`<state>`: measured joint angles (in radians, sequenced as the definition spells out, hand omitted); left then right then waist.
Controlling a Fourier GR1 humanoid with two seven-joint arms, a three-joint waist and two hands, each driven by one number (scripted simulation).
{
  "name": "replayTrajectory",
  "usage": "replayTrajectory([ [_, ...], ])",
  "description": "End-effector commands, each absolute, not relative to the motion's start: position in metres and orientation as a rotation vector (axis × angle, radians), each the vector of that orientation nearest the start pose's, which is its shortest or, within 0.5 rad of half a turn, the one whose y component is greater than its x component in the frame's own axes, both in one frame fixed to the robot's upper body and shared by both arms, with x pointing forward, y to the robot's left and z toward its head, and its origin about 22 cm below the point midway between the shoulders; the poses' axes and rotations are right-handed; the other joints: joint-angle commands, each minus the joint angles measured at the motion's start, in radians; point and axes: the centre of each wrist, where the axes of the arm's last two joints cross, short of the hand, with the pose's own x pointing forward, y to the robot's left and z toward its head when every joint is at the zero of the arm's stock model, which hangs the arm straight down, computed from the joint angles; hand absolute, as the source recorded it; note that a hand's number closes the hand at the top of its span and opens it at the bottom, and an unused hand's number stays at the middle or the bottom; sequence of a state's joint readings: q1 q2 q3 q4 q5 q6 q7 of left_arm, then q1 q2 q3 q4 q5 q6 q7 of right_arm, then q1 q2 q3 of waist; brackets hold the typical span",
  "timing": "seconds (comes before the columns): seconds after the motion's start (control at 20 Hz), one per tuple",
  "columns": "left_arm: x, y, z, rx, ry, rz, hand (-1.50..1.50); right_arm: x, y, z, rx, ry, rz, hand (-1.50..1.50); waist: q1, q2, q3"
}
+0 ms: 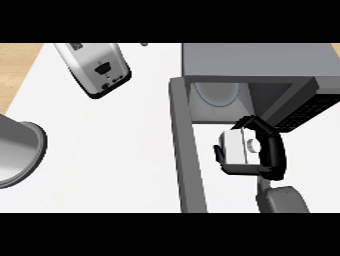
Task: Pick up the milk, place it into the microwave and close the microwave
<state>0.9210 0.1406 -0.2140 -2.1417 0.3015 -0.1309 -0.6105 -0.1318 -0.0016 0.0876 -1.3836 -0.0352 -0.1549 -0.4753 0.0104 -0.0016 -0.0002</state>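
Milk: we count one white box-shaped milk carton (234, 148), just in front of the oven's open mouth, right of the door.
Hand: we see one black right hand (275, 150), fingers and thumb curled round that carton.
Microwave: one grey box-shaped microwave (261, 60); its one grey door (188, 150) is swung open; one round white plate (219, 95) lies inside.
Others: one silver toaster (95, 67) and one brushed-metal cylindrical pot (7, 150), well apart on the white counter (121, 150).

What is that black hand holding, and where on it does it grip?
The right hand holds the milk carton, fingers curled round its body, in front of the open microwave.
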Motion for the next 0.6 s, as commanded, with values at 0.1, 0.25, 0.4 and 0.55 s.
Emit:
replayTrajectory([
  [0.1,0.029,0.265,0.03,-0.087,-1.908,0.259,-1.5,0.309,-0.166,-0.011,-0.079,-1.943,0.03,1.5,0.008,0.002,0.0],
  [0.25,0.045,0.235,0.025,-0.114,-1.92,0.276,-1.5,0.316,-0.156,-0.007,-0.181,-1.909,0.05,1.5,0.004,0.003,0.0],
  [0.4,0.021,0.264,0.025,-0.075,-1.905,0.256,-1.5,0.338,-0.166,-0.024,-0.212,-1.851,0.035,1.5,0.016,0.004,0.001],
  [0.55,0.033,0.253,0.009,-0.106,-1.903,0.274,-1.5,0.357,-0.152,-0.026,-0.176,-1.845,0.012,1.5,0.02,0.007,0.001],
])
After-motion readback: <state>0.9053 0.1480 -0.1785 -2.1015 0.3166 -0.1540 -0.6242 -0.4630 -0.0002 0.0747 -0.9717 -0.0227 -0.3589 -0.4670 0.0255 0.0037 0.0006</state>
